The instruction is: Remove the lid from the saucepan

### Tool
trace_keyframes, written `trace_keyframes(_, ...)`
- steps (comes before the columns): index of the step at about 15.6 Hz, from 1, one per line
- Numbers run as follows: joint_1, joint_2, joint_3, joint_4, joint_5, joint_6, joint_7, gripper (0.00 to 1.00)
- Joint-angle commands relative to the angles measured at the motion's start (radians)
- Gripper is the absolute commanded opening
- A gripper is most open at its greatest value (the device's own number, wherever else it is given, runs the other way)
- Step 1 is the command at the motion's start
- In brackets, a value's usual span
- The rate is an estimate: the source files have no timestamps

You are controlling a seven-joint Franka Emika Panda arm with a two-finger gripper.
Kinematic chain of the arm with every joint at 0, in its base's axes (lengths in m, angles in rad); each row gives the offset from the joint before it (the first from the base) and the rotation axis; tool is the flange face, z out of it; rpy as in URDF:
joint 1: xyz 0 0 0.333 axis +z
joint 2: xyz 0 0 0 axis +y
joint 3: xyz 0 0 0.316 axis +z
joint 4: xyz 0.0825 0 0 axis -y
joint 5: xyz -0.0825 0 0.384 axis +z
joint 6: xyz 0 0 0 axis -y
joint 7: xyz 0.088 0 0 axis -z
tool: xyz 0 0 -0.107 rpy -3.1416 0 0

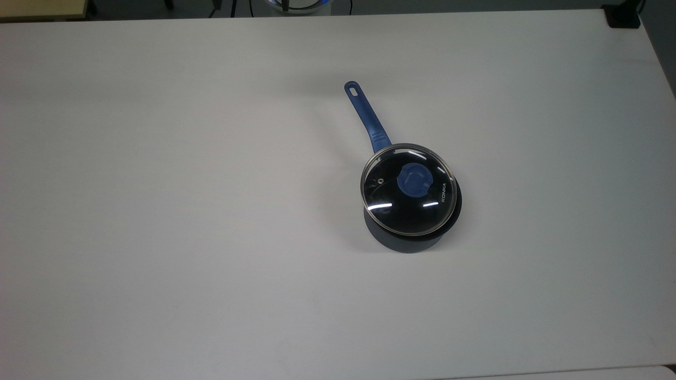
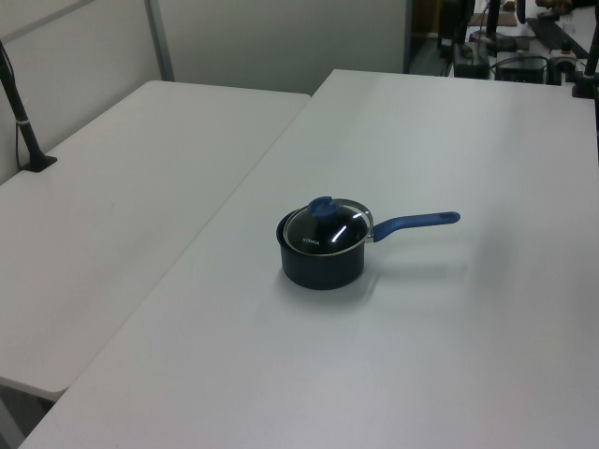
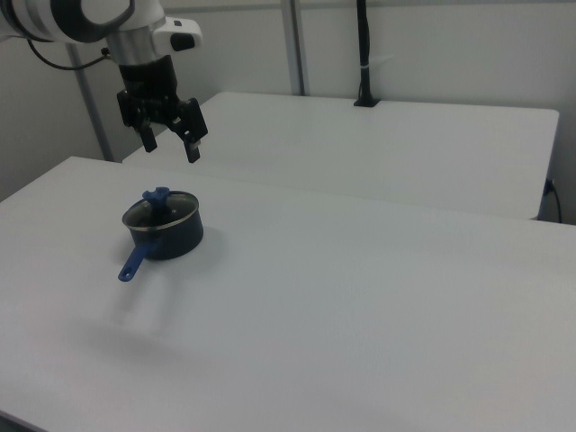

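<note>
Black two-finger gripper (image 3: 169, 142), fingers spread and empty, hangs off to the side of the glass steel-rimmed lid (image 3: 160, 210) (blue knob) seated on the navy saucepan (image 3: 167, 239)

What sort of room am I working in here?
Probably a lab or office workspace: plain white tables pushed together, partition walls, clamped poles. The open tool hangs off to the side of the lidded saucepan.

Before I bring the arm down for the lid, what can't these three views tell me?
- Saucepan contents: top view, glare on the lid glass.
- How the lid seats on the far rim: left view, the knob covers it.
- Gripper offset from the knob: right view, depth unclear.
</note>
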Motion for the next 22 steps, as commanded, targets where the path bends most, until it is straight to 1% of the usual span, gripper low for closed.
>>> trace_keyframes(1,0.036,-0.008,-0.024,0.001,0.017,-0.025,0.016,1.00)
trace_keyframes(22,0.036,-0.007,-0.018,-0.011,0.017,-0.027,0.005,1.00)
